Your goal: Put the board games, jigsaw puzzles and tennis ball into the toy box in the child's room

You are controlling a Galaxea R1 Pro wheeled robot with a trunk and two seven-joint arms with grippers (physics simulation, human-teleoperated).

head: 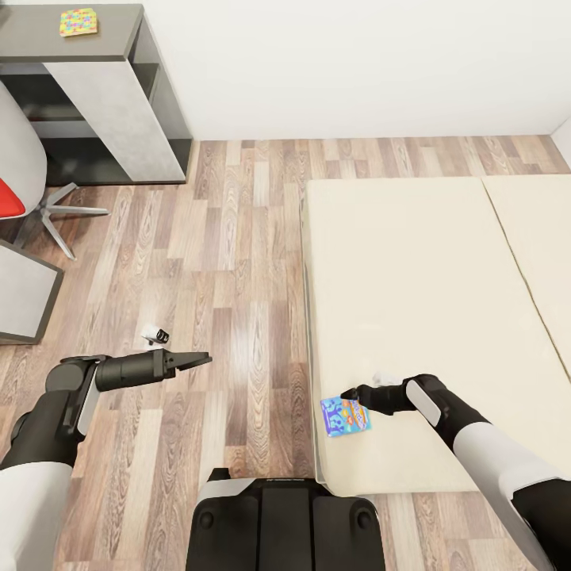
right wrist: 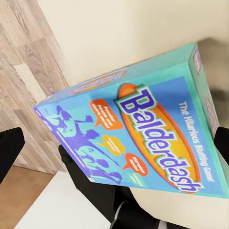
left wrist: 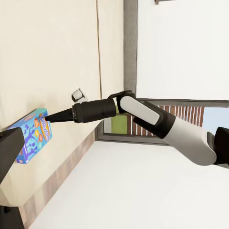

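A light blue board game [head: 346, 416] lettered "Balderdash" lies on the near left corner of the bed [head: 412, 301]. My right gripper [head: 349, 394] is just over the box's far edge, open, its fingers pointing left. In the right wrist view the board game [right wrist: 143, 138] spans the space between the two black fingertips [right wrist: 9, 150]; I cannot tell if they touch it. The left wrist view catches the right gripper [left wrist: 52, 115] meeting the box's upper edge [left wrist: 31, 136]. My left gripper [head: 198, 361] hangs open over the floor, holding nothing. A multicoloured jigsaw puzzle [head: 78, 21] lies on a dark grey-topped unit [head: 47, 40] at the far left.
A chair with a red seat [head: 8, 198] and star base [head: 63, 210] stands at the left, beside a grey surface [head: 24, 293]. A small white and black object [head: 155, 335] lies on the wood floor. A small white thing [head: 385, 377] sits on the mattress by my right wrist.
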